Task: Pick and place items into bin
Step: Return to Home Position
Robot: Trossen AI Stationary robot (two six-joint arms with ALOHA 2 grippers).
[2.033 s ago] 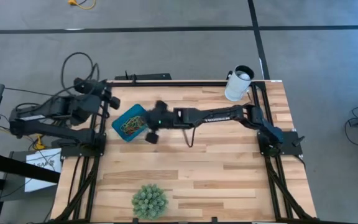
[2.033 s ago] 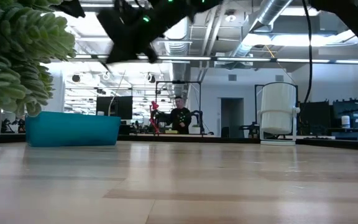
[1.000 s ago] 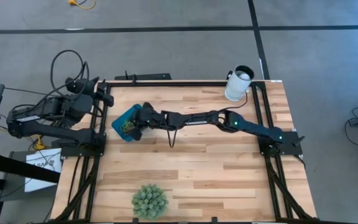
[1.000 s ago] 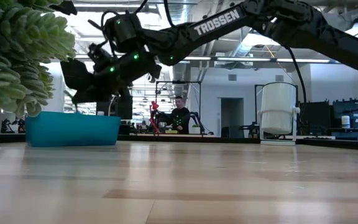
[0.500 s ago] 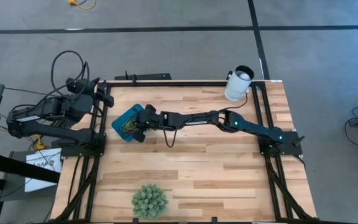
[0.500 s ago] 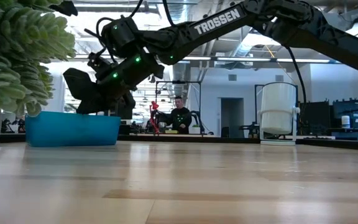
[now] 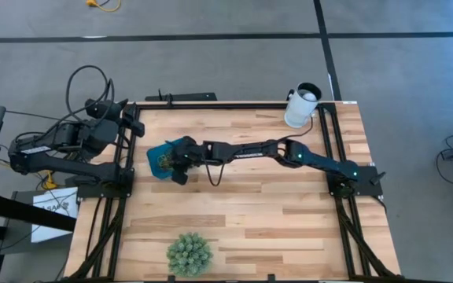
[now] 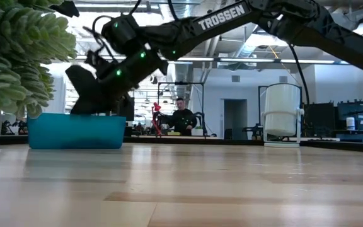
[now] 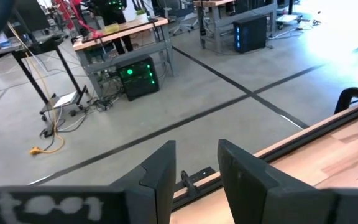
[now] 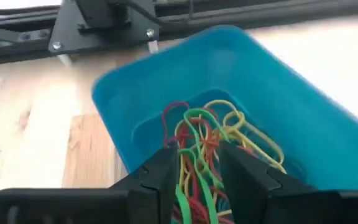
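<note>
Low view: TROSSEN lettering (image 8: 222, 17) on right arm (image 8: 295, 28); right hand (image 10: 199, 154) over bin (image 8: 74, 132)

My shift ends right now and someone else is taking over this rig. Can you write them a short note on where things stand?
Right gripper: open, low over the bin. A green loop lies in its gap, and I cannot tell if it is snagged.
Left gripper: open, holding nothing, waiting at the table's left edge.
Rubber bands: a tangled red, yellow, green and orange pile inside the bin, on the left arm's side of the table.
Done: bands are in the bin. No loose ones show on the wood from above.
Left: lift the right arm clear and bring it home.
</note>
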